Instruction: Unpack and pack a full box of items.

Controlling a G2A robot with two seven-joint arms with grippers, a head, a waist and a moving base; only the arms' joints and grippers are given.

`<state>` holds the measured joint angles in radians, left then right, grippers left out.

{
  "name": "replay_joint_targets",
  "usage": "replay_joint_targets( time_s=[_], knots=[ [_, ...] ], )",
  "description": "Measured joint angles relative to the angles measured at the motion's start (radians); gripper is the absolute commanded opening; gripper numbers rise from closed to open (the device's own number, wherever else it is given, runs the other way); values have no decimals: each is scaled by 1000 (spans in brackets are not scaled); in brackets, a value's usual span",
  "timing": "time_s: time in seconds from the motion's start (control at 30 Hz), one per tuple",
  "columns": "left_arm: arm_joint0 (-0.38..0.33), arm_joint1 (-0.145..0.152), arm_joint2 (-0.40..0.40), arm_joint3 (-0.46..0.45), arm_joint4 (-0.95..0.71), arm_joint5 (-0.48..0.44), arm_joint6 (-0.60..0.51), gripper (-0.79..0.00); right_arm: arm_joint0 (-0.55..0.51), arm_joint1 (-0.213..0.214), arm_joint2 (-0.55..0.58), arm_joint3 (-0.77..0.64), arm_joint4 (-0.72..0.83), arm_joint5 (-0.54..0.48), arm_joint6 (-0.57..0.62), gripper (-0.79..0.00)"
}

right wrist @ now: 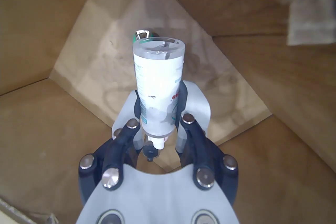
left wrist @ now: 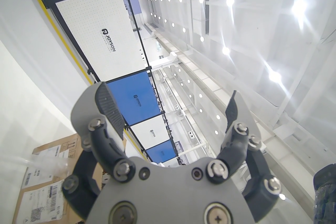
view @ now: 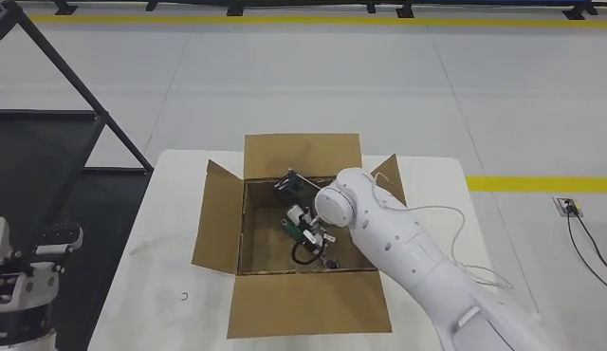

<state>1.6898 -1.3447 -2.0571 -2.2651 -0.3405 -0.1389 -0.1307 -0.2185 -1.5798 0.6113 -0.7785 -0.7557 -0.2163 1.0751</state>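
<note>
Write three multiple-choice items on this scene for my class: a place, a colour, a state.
1. Where is the right claw? A) inside the cardboard box B) beside it C) high above it
2. What colour is the bottle? A) green B) white C) black
3. The left claw is A) shut on the bottle B) shut, empty C) open
Answers: 1 A, brown box walls surround it in the right wrist view; 2 B, the gripped body is white; 3 C, its pads stand wide apart, nothing between.
</note>
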Motion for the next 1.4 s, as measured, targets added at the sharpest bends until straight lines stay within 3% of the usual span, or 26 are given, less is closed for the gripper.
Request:
replay_joint_targets(
  time_s=[0.17, 0.33, 0.47, 0.73, 0.93, 1.13, 1.4],
  knots=[
    [-13, 2, 9, 5, 7, 12, -17, 0, -146, 99, 148, -363, -79, -6, 45, -785],
    [-39, 6, 28, 16, 16, 30, -42, 0, -411, 195, 381, -866, -152, 21, 156, -785],
    [-89, 11, 58, 40, 39, 54, -56, 0, -559, 225, 504, -1141, -179, 35, 154, -785],
    [-151, 19, 94, 77, 65, 87, -82, 0, -736, 246, 662, -1460, -356, 244, 82, -785],
    [-179, 23, 114, 90, 74, 102, -91, 0, -901, 257, 894, -1572, -284, 336, -10, -785],
    [-195, 27, 139, 87, 98, 110, -98, 0, -1047, 263, 1084, -1528, -218, 386, -89, -785],
    [-198, 30, 155, 77, 121, 118, -89, 0, -965, 275, 1108, -1206, -185, 387, -7, -785]
  ],
)
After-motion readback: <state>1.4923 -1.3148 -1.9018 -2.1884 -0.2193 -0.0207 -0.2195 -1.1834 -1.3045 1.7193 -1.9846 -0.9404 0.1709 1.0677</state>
